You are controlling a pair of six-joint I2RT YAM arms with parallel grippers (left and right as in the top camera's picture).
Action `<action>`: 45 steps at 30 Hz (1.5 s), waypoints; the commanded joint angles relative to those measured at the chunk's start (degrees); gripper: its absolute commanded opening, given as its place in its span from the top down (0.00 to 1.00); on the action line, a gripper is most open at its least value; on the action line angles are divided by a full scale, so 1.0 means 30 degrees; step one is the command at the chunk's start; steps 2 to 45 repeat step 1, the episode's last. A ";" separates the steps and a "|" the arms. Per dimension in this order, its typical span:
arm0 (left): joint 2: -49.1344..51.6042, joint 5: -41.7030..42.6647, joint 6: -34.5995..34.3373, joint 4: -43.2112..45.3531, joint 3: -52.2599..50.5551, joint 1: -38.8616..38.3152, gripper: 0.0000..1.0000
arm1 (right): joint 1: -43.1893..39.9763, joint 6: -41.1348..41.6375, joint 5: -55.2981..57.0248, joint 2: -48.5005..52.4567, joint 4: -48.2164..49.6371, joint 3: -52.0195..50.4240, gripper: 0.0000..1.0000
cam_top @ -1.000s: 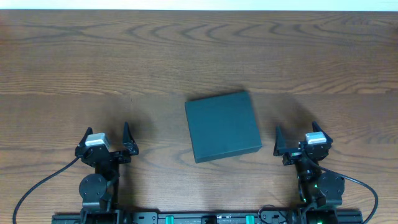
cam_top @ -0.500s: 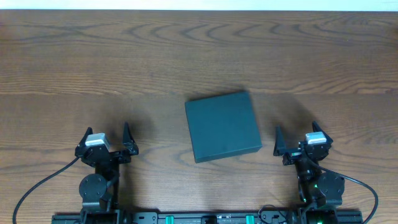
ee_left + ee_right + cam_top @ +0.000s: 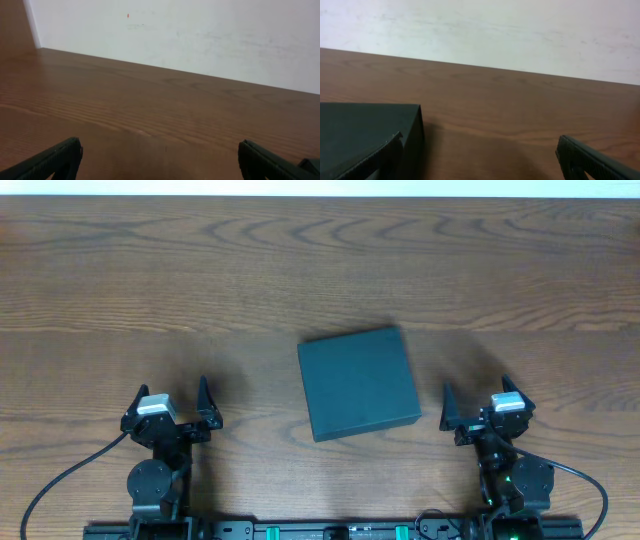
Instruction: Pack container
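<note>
container [image 3: 358,383]: is lying at 9 o'clock from the right gripper [image 3: 477,390], the nearer one
left gripper [image 3: 172,392]: is standing wide apart, as the right

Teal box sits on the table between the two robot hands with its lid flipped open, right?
Not quite. The teal box does sit on the table between the left hand and the right hand, but it is shut, not flipped open. The overhead view shows its top lying flat and closed.
</note>
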 commanded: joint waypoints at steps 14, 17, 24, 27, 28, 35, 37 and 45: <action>-0.0124 -0.0007 0.0321 -0.0372 -0.0211 0.0109 0.02 | -0.0153 -0.0226 -0.0138 -0.0073 -0.0066 -0.0036 0.01; -0.0124 -0.0007 0.0321 -0.0372 -0.0211 0.0109 0.02 | -0.0153 -0.0226 -0.0138 -0.0073 -0.0066 -0.0036 0.01; -0.0124 -0.0007 0.0321 -0.0372 -0.0211 0.0109 0.02 | -0.0153 -0.0226 -0.0138 -0.0073 -0.0066 -0.0036 0.01; -0.0124 -0.0007 0.0321 -0.0372 -0.0211 0.0109 0.02 | -0.0153 -0.0226 -0.0138 -0.0073 -0.0066 -0.0036 0.01; -0.0124 -0.0007 0.0321 -0.0372 -0.0211 0.0109 0.02 | -0.0153 -0.0226 -0.0138 -0.0073 -0.0066 -0.0036 0.01; -0.0124 -0.0007 0.0321 -0.0372 -0.0211 0.0109 0.02 | -0.0153 -0.0226 -0.0138 -0.0073 -0.0066 -0.0036 0.01; -0.0124 -0.0007 0.0321 -0.0372 -0.0211 0.0109 0.02 | -0.0153 -0.0226 -0.0138 -0.0073 -0.0066 -0.0036 0.01; -0.0124 -0.0007 0.0321 -0.0372 -0.0211 0.0109 0.02 | -0.0153 -0.0226 -0.0138 -0.0073 -0.0066 -0.0036 0.01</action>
